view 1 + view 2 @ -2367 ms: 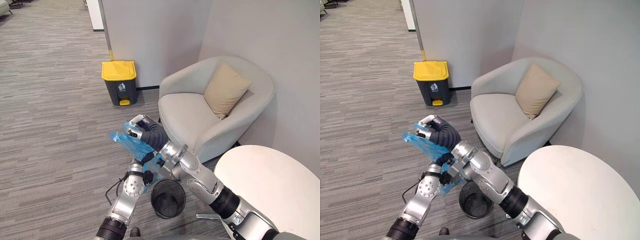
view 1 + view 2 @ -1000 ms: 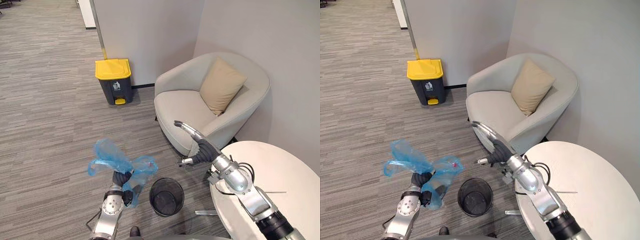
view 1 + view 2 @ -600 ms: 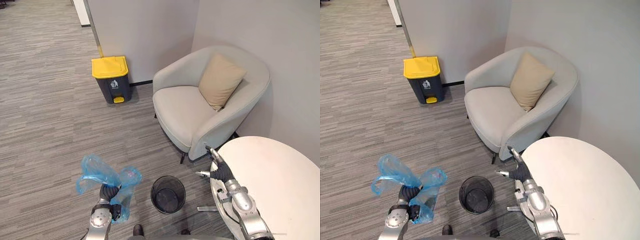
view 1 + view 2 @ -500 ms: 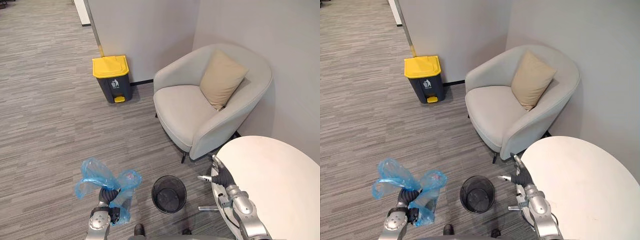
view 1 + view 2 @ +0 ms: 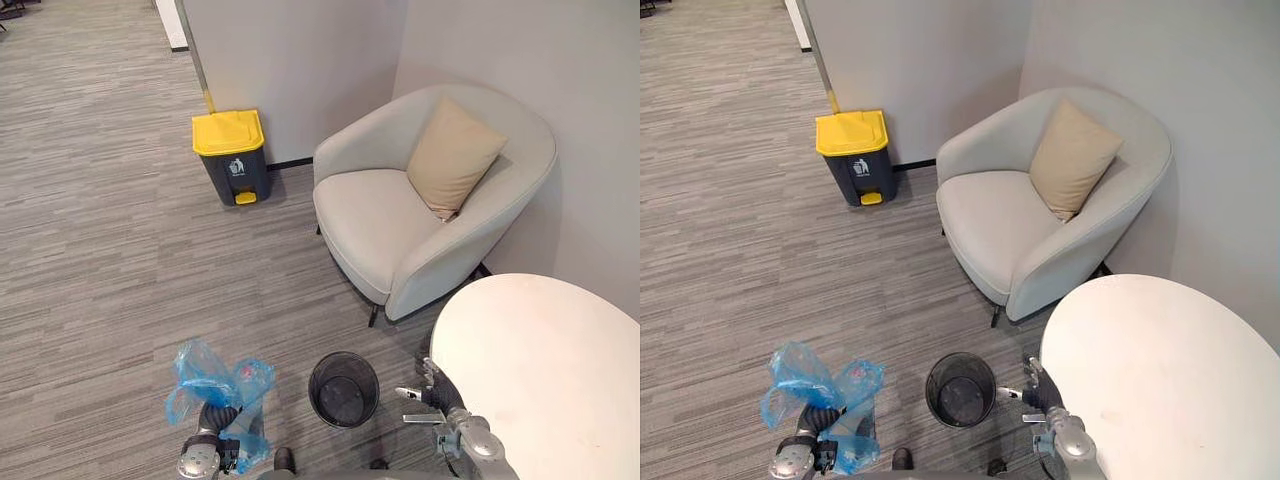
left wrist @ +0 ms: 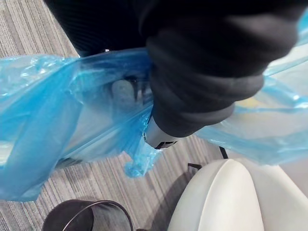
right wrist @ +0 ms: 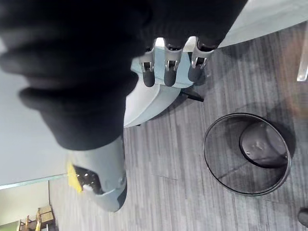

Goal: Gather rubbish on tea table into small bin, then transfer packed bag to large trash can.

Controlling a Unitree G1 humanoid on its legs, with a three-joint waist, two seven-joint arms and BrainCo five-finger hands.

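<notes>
A blue plastic rubbish bag (image 5: 214, 384) hangs bunched above the carpet at the lower left, its neck gathered in my left hand (image 5: 212, 425), which is shut on it. Up close, the blue film (image 6: 57, 110) wraps round the hand's dark cover (image 6: 202, 72) and hides the fingers. The small black mesh bin (image 5: 343, 388) stands on the floor just right of the bag. My right hand (image 5: 432, 392) is open beside the white round tea table (image 5: 550, 370), its straight fingers (image 7: 168, 73) empty. The large dark trash can (image 5: 232, 155) with a yellow lid stands by the far wall.
A pale grey armchair (image 5: 420, 215) with a tan cushion (image 5: 455, 155) fills the corner behind the table. Grey striped carpet (image 5: 110, 260) stretches between me and the trash can. The mesh bin (image 7: 248, 154) has no liner inside.
My right arm has drawn back from in front of the armchair to the table's near edge. The left hand and bag have sunk lower and nearer to me. The camera has shifted slightly.
</notes>
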